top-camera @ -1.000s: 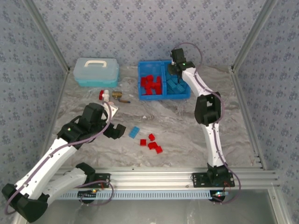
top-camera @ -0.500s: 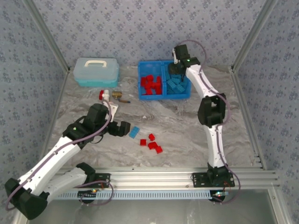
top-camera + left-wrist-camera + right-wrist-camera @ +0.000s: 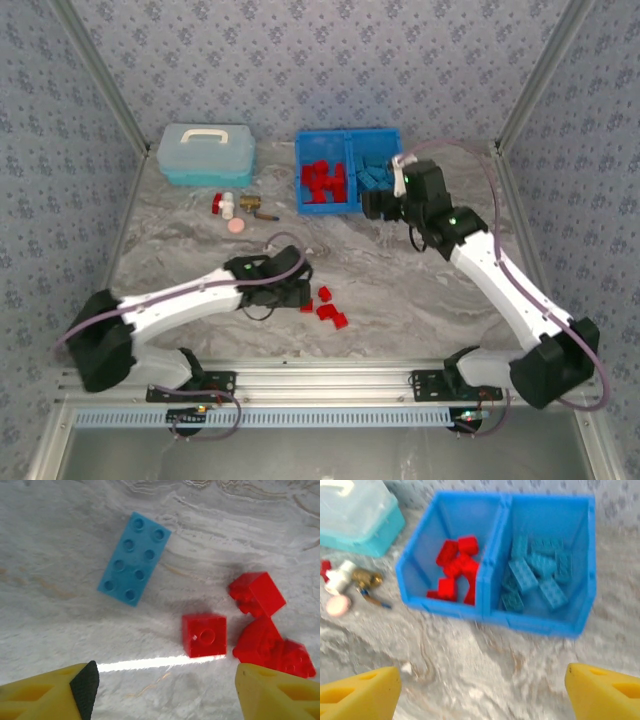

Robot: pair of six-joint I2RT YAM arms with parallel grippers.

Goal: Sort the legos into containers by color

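— Legos (image 3: 327, 312) left to sort?
— Yes. Loose on grey tabletop (image 3: 55, 630), just ahead of left claw (image 3: 166, 682). Blue brick (image 3: 134, 559) ahead and left, long side slanting; small red brick (image 3: 204, 635) closest, nearly straight ahead.
— Pinching anything?
— No. Spread wide, empty. Same for right claw (image 3: 480, 690), well apart from loose ones, facing blue bin (image 3: 535, 622).
— Room?
— Plenty round blue brick. Tight by red pile (image 3: 265, 645).

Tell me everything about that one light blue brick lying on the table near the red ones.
The light blue rectangular plastic brick has eight round studs in two rows of four, facing up. It lies flat and askew on the grey marbled table, touching nothing else, clear of the red plastic bricks.
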